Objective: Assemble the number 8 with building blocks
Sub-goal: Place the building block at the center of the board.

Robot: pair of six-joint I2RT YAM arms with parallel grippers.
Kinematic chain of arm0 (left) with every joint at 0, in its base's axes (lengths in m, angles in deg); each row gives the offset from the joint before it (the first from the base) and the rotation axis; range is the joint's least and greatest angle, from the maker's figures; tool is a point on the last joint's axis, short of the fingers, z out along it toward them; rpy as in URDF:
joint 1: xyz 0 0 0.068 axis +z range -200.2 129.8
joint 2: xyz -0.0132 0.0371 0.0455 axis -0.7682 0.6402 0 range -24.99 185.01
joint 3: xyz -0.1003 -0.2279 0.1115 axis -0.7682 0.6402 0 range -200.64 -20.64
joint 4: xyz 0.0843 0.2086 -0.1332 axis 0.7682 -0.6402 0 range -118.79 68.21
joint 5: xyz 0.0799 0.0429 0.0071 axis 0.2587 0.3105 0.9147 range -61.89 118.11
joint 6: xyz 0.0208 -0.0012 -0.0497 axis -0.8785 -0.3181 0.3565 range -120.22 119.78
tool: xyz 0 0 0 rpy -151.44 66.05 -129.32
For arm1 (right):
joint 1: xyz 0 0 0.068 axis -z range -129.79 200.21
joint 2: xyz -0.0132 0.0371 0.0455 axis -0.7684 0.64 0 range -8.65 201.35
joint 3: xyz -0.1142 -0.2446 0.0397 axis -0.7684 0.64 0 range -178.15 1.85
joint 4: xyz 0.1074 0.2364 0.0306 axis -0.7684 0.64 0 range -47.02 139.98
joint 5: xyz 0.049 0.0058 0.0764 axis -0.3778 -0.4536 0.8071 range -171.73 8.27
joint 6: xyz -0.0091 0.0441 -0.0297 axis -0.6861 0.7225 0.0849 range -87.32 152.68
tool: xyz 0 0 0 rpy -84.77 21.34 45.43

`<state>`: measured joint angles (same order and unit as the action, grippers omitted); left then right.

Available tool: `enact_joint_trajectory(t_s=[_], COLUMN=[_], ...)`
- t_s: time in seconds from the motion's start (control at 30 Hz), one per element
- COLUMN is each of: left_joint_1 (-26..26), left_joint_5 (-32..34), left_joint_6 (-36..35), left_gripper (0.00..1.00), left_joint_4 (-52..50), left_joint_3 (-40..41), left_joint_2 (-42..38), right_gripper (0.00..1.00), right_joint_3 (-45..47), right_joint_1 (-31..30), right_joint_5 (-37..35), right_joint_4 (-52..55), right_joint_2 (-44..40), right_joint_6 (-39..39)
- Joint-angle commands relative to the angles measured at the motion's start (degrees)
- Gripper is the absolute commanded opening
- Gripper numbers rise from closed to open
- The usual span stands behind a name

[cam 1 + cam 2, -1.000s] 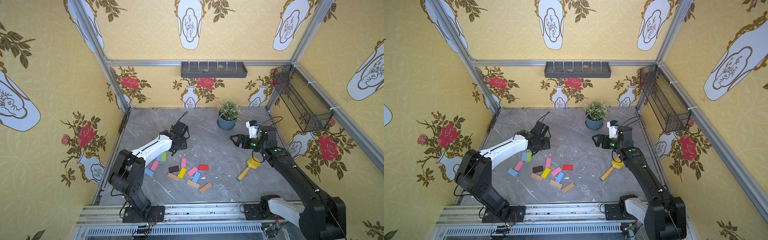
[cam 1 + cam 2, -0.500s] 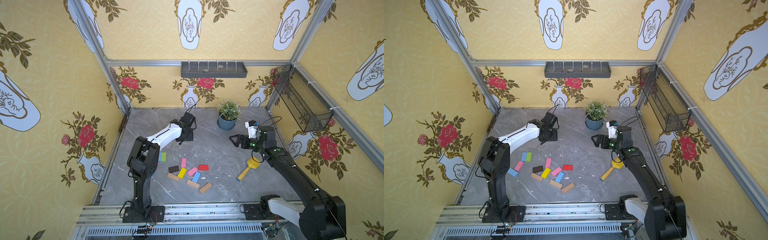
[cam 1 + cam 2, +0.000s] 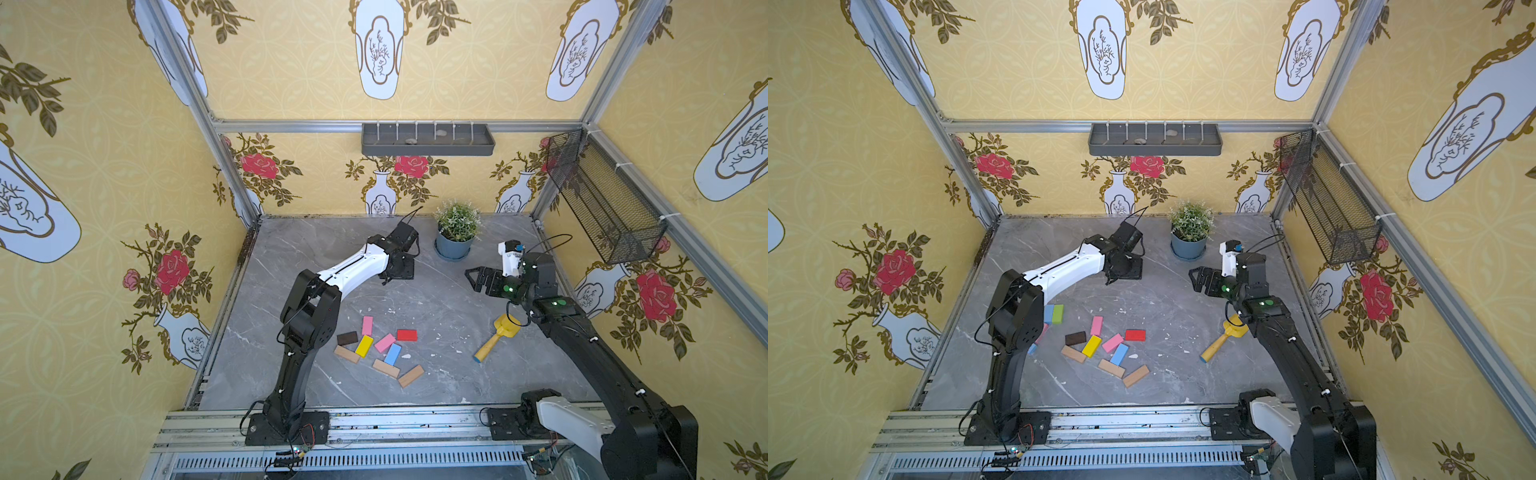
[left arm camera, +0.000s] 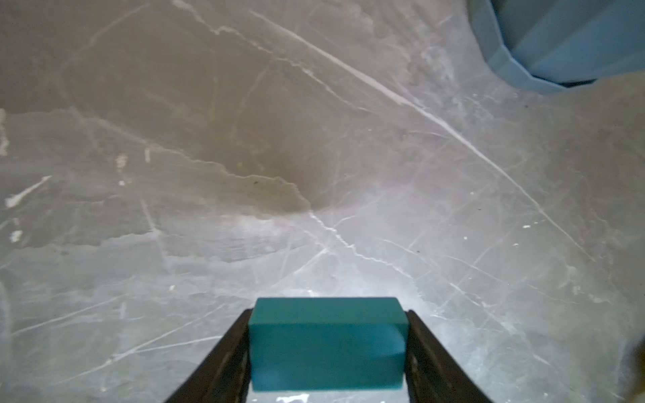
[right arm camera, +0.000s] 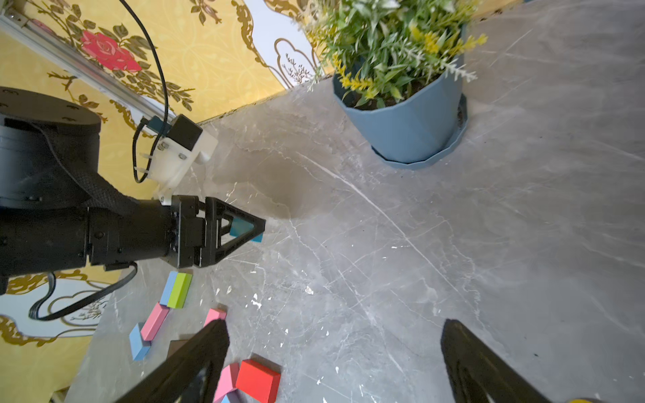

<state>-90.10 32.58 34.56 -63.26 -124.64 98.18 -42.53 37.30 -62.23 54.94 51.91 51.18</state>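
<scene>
Left wrist view showed the left gripper (image 4: 328,314) clamped on a teal block (image 4: 326,349). One finger (image 4: 227,356) pressed against each short end, and the block hung flat just above the grey marble table (image 4: 174,244). In both top views that arm reached far forward from its base, elbow raised, forearm stretched out and wrist bent so the gripper (image 3: 397,274) pointed down.

Ahead of its tips lay bare marble. A potted plant (image 3: 456,245) stood near on the gripper's right, apart from it.

Behind the gripper, back toward the arm's base, the loose building blocks lay at odd angles. A green block (image 3: 1057,313) touched a light blue one beside the elbow. Further right lay a dark brown block (image 3: 1075,338), a yellow block (image 3: 1091,345), a red block (image 3: 1135,335) and pink, light blue and tan ones.

An open strip of table ran between the two grippers. The right gripper (image 3: 471,277) hung above the table, jaws spread wide with nothing between them, pointing across toward the left gripper. A yellow toy tool (image 3: 494,338) lay behind it, beside its forearm. The side wall with the mesh basket (image 3: 602,208) ran close along that arm's outer side.
</scene>
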Motion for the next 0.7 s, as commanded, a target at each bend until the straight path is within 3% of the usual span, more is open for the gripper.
enact_joint_trajectory(t_s=[0.0,0.4,0.67], left_joint_1=[-2.0,-6.1,-6.2], left_joint_5=[-0.7,-1.7,-1.1], left_joint_6=[2.4,6.3,8.6], left_gripper=[0.52,0.53,0.53], left_joint_4=[-1.3,-6.2,-8.0], left_joint_3=[-3.8,-20.7,-26.4], left_joint_2=[3.1,15.1,20.1], right_gripper=[0.98,0.98,0.97], right_joint_3=[-0.5,0.3,0.5], right_joint_1=[0.7,3.3,3.6], right_joint_5=[-4.1,-3.4,-3.3], right_joint_4=[0.7,1.3,1.0], right_joint_2=[-1.8,-4.9,-5.3], right_joint_6=[1.9,3.4,3.2])
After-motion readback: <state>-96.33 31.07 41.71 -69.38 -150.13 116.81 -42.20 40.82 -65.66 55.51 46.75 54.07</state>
